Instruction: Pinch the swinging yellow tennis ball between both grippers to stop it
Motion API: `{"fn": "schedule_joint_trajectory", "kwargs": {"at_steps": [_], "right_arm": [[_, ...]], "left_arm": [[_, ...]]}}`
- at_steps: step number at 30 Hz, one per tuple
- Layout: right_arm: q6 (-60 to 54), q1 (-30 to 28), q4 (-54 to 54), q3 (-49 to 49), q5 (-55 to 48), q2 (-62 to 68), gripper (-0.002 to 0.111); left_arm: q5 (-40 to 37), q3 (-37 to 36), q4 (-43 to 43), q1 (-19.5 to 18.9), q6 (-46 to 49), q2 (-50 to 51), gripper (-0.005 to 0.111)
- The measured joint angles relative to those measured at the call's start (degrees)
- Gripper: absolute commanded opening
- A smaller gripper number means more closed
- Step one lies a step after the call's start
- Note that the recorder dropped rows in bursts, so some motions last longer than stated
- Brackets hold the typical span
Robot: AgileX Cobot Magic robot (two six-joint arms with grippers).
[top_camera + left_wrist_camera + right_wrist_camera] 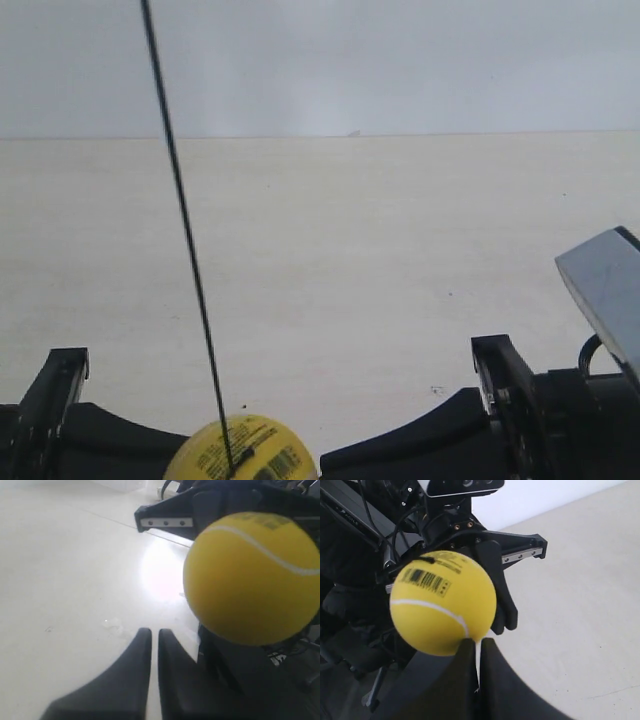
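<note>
This looks like a robotics lab bench: a bare pale tabletop [330, 280], a blank grey wall [420, 60], and a black robot arm [450, 530] trailing cables.

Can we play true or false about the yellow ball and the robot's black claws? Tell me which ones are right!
1. The yellow tennis ball has a curved white line on it. True.
2. The ball is lying flat on the table. False: it hangs in the air from a thin black cord.
3. A barcode is printed on the ball. True.
4. The left gripper is wide open. False: its two fingers are almost together, with only a thin slit between them.
5. The right gripper has its fingers close together. True.
</note>
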State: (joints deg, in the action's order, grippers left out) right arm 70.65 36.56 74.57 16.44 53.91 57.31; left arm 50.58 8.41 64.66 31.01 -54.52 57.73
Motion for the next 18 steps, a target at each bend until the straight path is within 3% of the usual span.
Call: {"fn": "schedule_joint_trajectory", "kwargs": {"at_steps": [12, 18], "right_arm": [[0.0, 0.0, 0.1, 0.0, -1.7, 0.0, 0.000], [-2.0, 0.0, -1.6, 0.0, -3.0, 0.0, 0.000]], "left_arm": [[-10.5, 0.0, -2.9, 0.0, -0.8, -4.1, 0.005], [-11.0, 0.0, -5.0, 0.0, -1.2, -10.4, 0.005]]}}
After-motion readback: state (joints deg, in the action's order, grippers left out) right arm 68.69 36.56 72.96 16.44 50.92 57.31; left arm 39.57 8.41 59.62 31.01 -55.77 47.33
